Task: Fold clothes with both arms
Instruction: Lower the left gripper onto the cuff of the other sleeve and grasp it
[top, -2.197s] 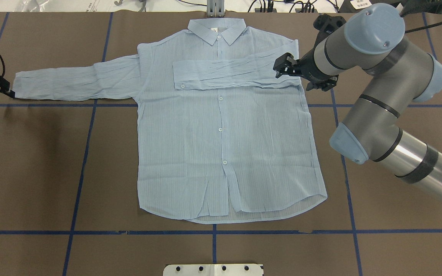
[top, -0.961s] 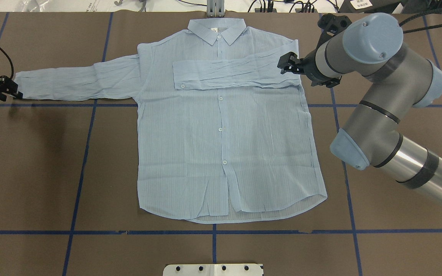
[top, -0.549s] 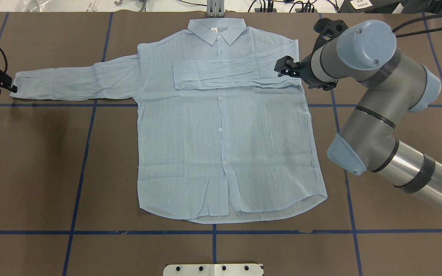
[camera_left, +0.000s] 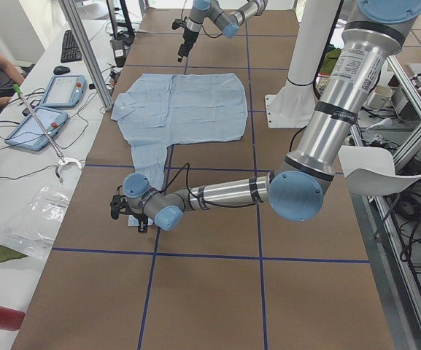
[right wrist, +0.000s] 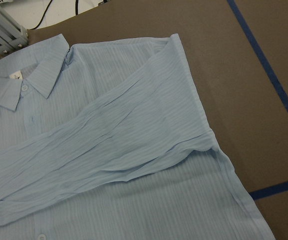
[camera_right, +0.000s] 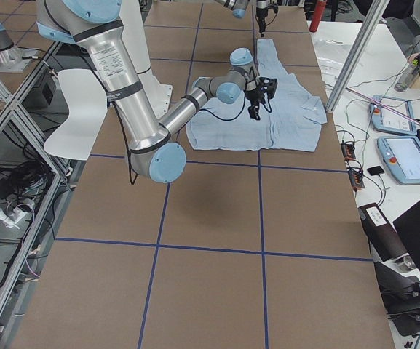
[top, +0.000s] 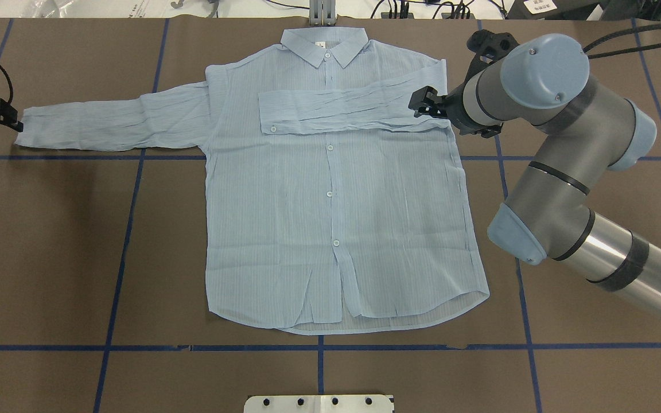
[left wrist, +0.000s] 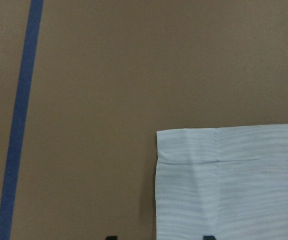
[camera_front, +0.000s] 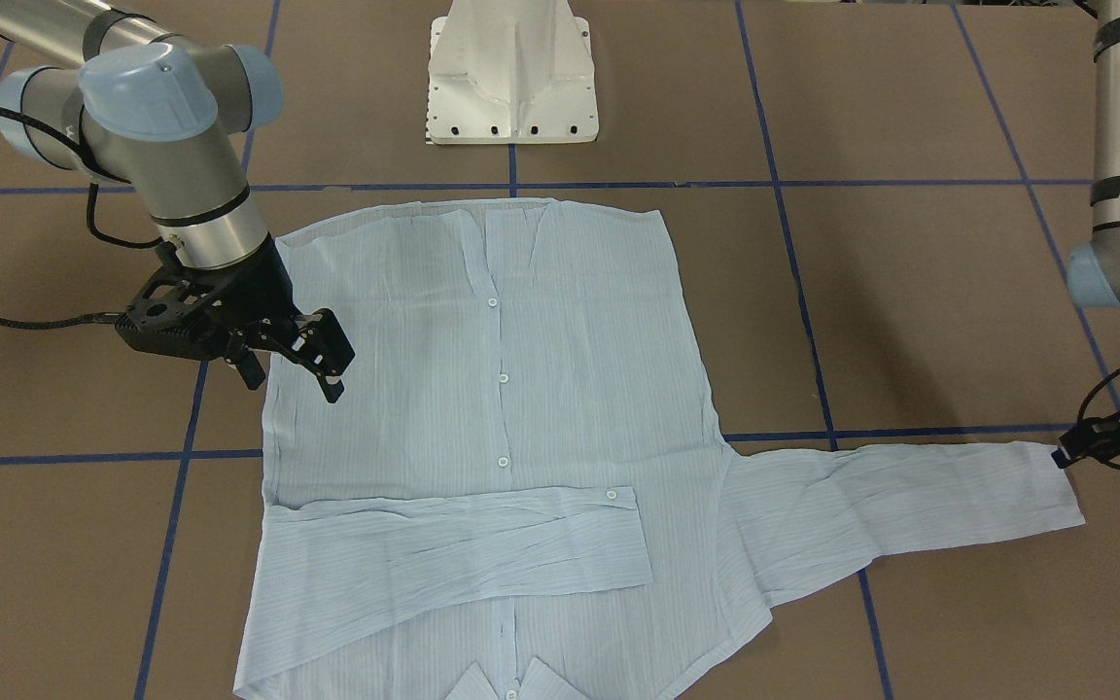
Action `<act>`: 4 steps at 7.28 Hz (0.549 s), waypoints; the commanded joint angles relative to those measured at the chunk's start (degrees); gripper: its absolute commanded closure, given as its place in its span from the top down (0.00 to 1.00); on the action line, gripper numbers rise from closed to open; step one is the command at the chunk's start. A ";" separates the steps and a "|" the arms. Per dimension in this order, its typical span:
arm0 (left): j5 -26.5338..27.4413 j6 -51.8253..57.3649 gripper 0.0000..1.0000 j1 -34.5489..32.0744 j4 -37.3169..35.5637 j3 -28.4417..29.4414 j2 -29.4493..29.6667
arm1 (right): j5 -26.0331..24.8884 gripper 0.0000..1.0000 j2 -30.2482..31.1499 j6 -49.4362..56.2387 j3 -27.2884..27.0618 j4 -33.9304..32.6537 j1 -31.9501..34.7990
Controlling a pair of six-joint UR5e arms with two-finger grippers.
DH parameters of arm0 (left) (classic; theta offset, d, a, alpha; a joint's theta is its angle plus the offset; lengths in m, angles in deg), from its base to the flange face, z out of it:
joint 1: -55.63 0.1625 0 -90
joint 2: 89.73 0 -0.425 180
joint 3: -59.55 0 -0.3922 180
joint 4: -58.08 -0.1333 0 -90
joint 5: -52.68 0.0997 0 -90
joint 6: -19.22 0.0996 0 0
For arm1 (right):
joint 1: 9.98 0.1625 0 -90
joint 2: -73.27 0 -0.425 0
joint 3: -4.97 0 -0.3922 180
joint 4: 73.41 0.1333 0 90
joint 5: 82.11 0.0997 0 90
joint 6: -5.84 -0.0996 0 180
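Your right gripper [camera_front: 296, 387] hangs spread above the shirt [top: 330, 229]; the left gripper [top: 6, 116], also spread, sits at the outstretched cuff [left wrist: 223, 175]. The shirt lies flat on the brown table [top: 49, 258] (blue tape grid [top: 117, 258]), with tablets [camera_left: 63, 90] on the side bench.

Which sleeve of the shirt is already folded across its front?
The sleeve beside the right hand: it lies across the chest; the other sleeve stretches out toward the left hand.

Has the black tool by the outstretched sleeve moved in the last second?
Yes. The left tool has pulled away from the blue tape line it nearly touched, moving upward in the overhead view.
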 commanded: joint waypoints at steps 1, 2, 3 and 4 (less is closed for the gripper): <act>0.06 -1.62 0.65 0.42 1.15 0.31 0.09 | 0.00 1.00 0.08 0.00 0.04 0.00 -0.07; 0.06 -1.62 0.65 0.51 1.24 0.75 -0.08 | 0.00 1.00 0.08 0.00 0.04 0.00 -0.15; -0.11 -1.70 0.65 0.77 1.33 1.01 -0.17 | 0.00 1.00 0.08 0.09 0.04 0.00 -0.07; -0.20 -1.71 0.64 0.86 1.33 1.02 -0.17 | 0.00 1.00 0.08 0.00 0.04 0.00 -0.15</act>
